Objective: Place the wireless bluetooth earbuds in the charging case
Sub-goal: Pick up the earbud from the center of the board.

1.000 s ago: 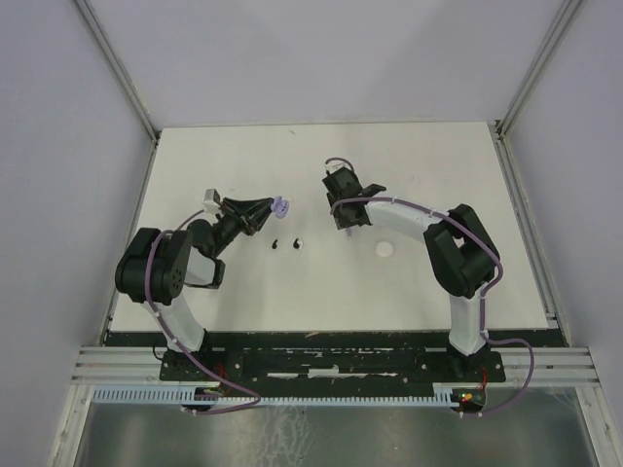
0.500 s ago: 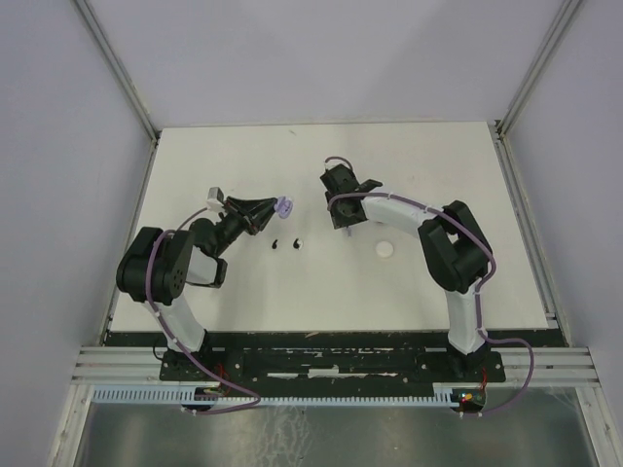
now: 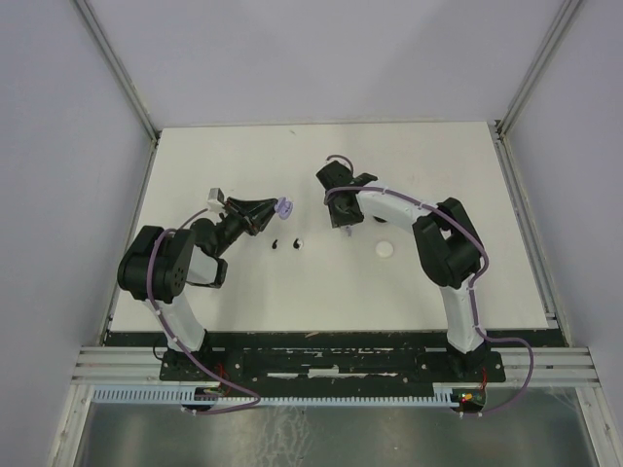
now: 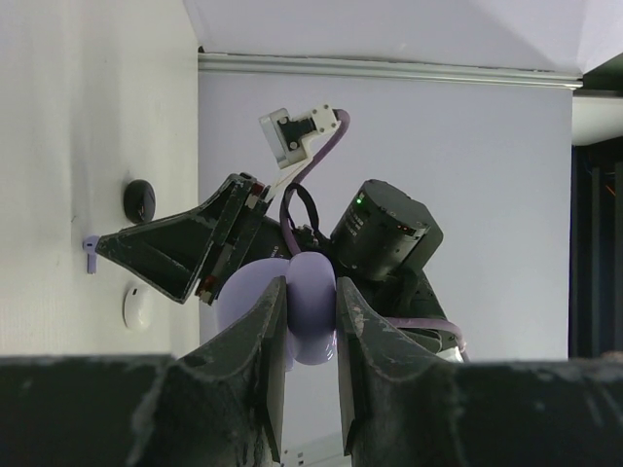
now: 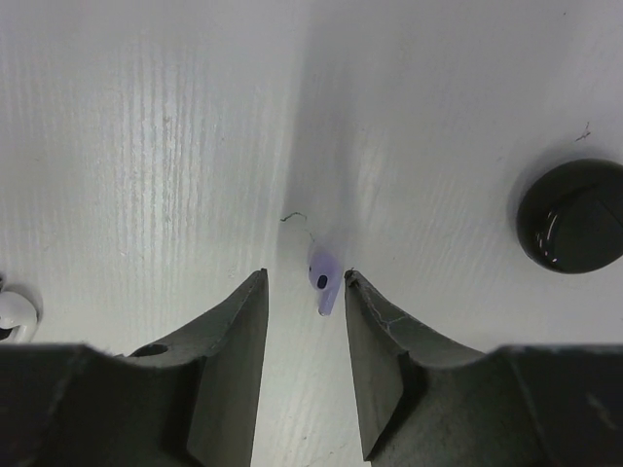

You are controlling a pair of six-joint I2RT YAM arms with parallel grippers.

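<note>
The right gripper (image 5: 304,279) stands parted astride the lilac earbud (image 5: 324,280), its stem lying lengthwise in the gap; the left gripper (image 4: 311,292) is clamped on the lilac case (image 4: 313,331)

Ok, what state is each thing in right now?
left gripper: shut on the lilac case.
lilac case: held by the left gripper, looks hinged open.
right gripper: open, jaws straddling the lilac earbud.
lilac earbud: lying on the table, not gripped.
black earbud, white earbud: loose on the table.
black disc, white disc: lying flat, shut.
</note>
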